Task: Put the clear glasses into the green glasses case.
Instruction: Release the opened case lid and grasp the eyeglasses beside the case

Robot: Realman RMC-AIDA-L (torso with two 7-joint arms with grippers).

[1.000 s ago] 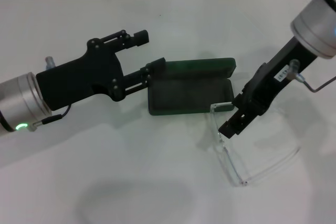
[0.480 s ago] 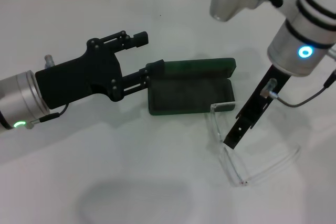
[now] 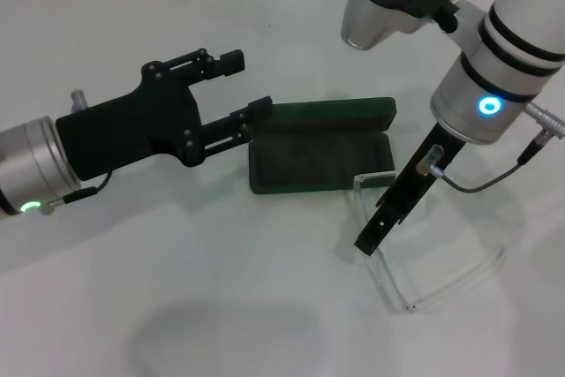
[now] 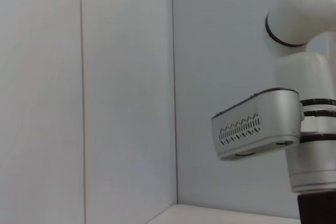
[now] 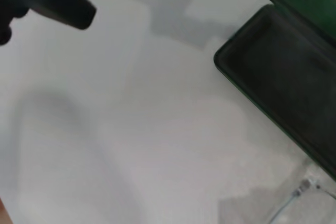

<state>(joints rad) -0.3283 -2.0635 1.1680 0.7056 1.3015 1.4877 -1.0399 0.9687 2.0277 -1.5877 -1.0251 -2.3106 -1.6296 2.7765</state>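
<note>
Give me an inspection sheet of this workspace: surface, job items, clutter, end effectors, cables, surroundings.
Surface: plain white table, bare around the items.
Job items: dark green rectangular hinged glasses case lies open, inside holds nothing; transparent colourless plastic glasses lie on the table beside the case, one hinge corner near the case's right end.
Clutter: nothing seen.
End effectors: left end effector open, its lower finger at the case's left end; right end effector points down at the glasses, open and empty.
Cables: thin grey cable loops beside the right wrist; another at the left wrist.
Surroundings: pale panelled wall behind the table.
</note>
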